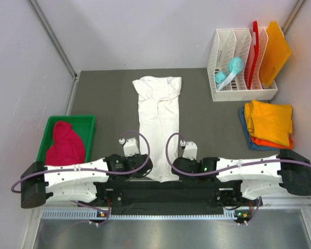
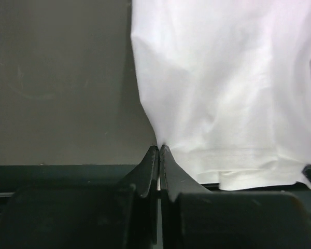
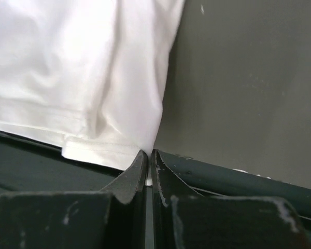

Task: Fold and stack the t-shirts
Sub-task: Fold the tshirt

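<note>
A long white t-shirt [image 1: 158, 122] lies folded into a narrow strip down the middle of the mat, its hem at the near edge. My left gripper [image 1: 143, 167] is shut on the hem's left corner [image 2: 163, 141]; my right gripper [image 1: 175, 167] is shut on the hem's right corner [image 3: 147, 145]. White cloth [image 2: 228, 88] fills the upper right of the left wrist view, and white cloth [image 3: 78, 67] fills the upper left of the right wrist view. A crimson-pink t-shirt [image 1: 65, 144] sits bunched in the green bin. Folded yellow-orange [image 1: 271, 120], orange [image 1: 272, 141] and blue [image 1: 243, 124] t-shirts are stacked at the right.
The green bin [image 1: 89, 124] stands at the left of the mat. A white file rack [image 1: 228, 52] at the back right holds a red board [image 1: 254, 44], an orange board [image 1: 273, 52] and a teal roller [image 1: 229, 70]. Walls close in on both sides.
</note>
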Robot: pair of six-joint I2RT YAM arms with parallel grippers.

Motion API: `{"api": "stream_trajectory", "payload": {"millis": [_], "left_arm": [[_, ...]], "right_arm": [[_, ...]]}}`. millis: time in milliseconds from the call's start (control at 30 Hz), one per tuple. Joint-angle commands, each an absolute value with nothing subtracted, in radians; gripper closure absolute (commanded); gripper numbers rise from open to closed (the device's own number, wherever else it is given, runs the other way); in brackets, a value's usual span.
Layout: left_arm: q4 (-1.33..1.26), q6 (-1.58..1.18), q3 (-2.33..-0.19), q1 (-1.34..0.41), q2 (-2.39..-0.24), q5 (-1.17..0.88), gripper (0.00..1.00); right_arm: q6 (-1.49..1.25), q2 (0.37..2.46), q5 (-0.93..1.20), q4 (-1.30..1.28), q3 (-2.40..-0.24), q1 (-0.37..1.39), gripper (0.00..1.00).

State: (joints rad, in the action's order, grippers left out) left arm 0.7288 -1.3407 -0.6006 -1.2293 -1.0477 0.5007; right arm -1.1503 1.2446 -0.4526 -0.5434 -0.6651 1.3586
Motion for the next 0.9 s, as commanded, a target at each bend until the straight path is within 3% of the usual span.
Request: {"api": "stream_trajectory", "payload": {"millis": [0, 433, 867], "left_arm": [[0.788, -1.276, -0.733, -1.235, -1.066, 0.609, 1.00], [0.793, -1.145, -0.887, -1.187, -1.121, 0.790, 1.00], [0.454, -0.738, -0.948, -0.738, -1.284, 0.575, 1.00]], "right_arm": [[-1.075, 1.223, -0.540, -0.600, -0.791, 1.329, 1.00], [-0.806, 1.275, -0.532, -0.586, -1.002, 1.016, 1.00], [-0.627, 1.499, -0.440, -0.482, -1.166, 0.779, 1.00]]}}
